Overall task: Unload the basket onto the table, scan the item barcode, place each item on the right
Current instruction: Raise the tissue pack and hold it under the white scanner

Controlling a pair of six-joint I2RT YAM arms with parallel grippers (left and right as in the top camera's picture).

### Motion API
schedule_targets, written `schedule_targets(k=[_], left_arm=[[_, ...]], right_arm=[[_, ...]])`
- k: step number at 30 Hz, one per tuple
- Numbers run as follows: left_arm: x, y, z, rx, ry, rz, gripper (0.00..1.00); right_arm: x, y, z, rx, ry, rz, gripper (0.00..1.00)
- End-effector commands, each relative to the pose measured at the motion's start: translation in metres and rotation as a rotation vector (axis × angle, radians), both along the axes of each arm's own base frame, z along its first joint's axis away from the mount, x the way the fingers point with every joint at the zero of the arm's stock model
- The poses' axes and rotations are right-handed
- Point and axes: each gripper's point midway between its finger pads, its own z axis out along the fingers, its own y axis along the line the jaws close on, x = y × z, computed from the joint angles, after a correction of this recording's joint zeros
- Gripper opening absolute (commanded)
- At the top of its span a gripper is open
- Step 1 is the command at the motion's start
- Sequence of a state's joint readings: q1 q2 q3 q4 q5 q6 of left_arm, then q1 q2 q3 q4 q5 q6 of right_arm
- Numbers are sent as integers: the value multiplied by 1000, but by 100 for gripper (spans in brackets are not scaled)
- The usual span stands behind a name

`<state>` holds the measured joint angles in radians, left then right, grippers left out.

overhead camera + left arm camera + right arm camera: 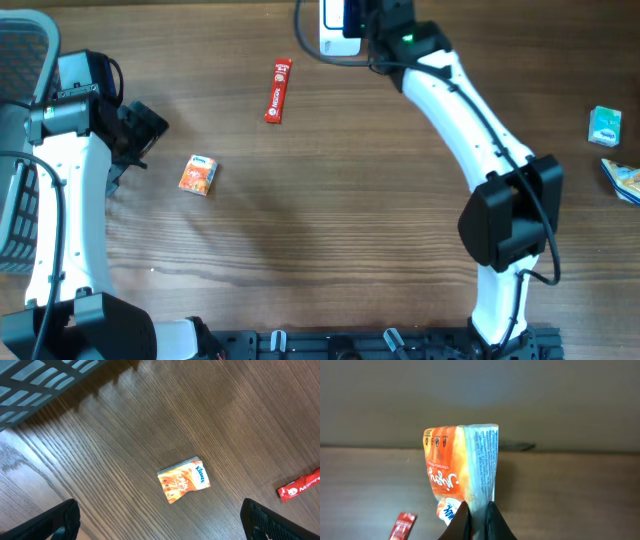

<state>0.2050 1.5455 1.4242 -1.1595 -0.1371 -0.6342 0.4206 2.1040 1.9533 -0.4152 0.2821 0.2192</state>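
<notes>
From here I can't see into the grey lattice basket [35,387] on the left, my right gripper [479,517] pinches the bottom edge of the orange packet [460,465] standing upright above its tips, and my left gripper [160,522] hangs wide open over the Kleenex pack [184,479].

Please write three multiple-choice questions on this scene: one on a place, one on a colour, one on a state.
1. Where is the red sachet? A in the air; B flat on the table; C standing on end.
2. Colour of the small pack at far right? A black; B red; C green.
3. The right gripper is: A shut on an orange packet; B open, empty; C shut on nothing.
B, it lies on the wood; C, its face is green; A, it pinches the packet.
</notes>
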Motion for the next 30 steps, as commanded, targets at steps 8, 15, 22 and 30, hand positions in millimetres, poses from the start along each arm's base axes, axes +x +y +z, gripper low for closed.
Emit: schedule_targets(k=[8,15,22,30], left_arm=[[0,3,-2,8,9,8,100],[0,3,-2,8,8,8,100],[0,3,-2,8,8,8,100],[0,3,-2,8,9,8,100]], right_arm=[[23,-9,-25,-51,-28,-82,4],[41,-1,-50,14,-60,-110,5],[41,0,-70,16,-18,-119,4],[27,-49,-23,-12,-58,-298,4]])
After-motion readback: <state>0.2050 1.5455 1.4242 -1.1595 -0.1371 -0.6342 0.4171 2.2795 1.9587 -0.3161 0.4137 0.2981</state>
